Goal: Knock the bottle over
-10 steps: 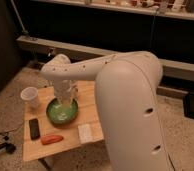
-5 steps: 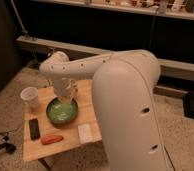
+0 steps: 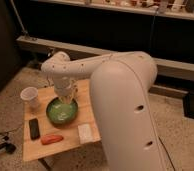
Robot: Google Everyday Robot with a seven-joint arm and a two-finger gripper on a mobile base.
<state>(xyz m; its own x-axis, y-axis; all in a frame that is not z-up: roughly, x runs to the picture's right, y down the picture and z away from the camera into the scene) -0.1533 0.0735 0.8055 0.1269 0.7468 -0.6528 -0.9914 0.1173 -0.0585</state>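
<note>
No bottle shows in the camera view; it is hidden or out of view. My white arm (image 3: 120, 105) fills the foreground and reaches left over a small wooden table (image 3: 90, 107). My gripper (image 3: 66, 96) hangs down at the end of the arm, over the far rim of a green bowl (image 3: 61, 112) in the middle of the table.
A white cup (image 3: 30, 97) stands at the table's left. A black flat device (image 3: 34, 128), an orange-red object (image 3: 52, 139) and a white packet (image 3: 85, 133) lie near the front edge. A dark wall and a ledge (image 3: 90, 50) run behind. The floor is speckled.
My arm's big foreground link has shifted slightly left. The gripper stays over the bowl's far rim. Nothing on the table has moved.
</note>
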